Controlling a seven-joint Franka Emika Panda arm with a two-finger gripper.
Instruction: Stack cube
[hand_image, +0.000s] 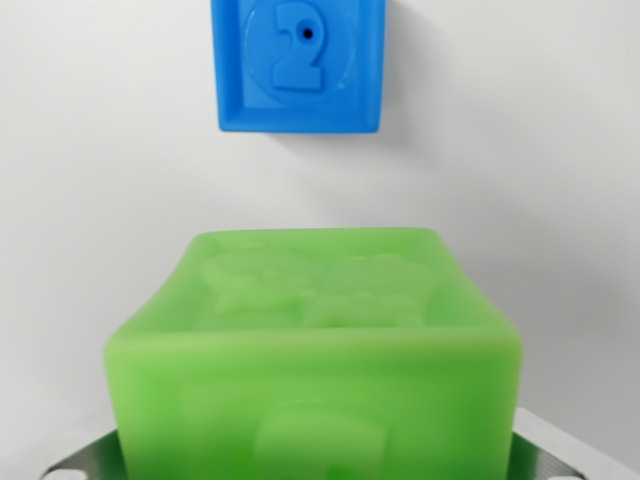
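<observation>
Your end effector (320, 470) grips the translucent green plastic cube (315, 350) by opposite faces; it looks light, stiff, slick; blue numbered plastic cube (300, 65) beyond.

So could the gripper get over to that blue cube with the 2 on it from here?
Probably yes. The white surface between the green cube and the blue cube is bare. But the gripper seems to be carrying the green cube, so it could only set that on top.
</observation>
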